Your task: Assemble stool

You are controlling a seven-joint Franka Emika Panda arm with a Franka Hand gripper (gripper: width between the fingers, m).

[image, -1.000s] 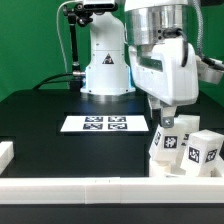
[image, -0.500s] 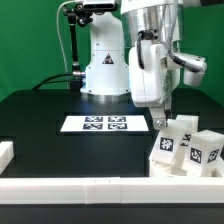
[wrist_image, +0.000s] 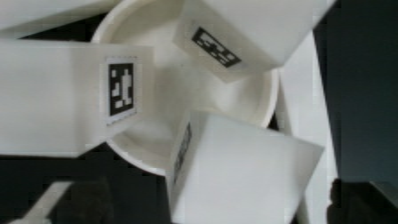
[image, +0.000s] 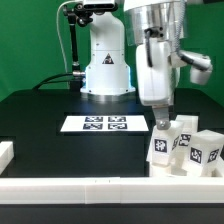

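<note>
I hang over the legs [image: 187, 143] and seat [wrist_image: 231, 100]; my fingers are mostly open, whether still spreading I cannot tell; stiff, light, slick plastic: pinch flat sides

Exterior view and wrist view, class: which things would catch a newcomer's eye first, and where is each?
The big white robot arm fills the upper middle of the exterior view, its gripper hanging just above a huddle of tagged white legs at that view's lower right. The marker board lies flat on the black table. The wrist view shows the round seat among the legs.
</note>
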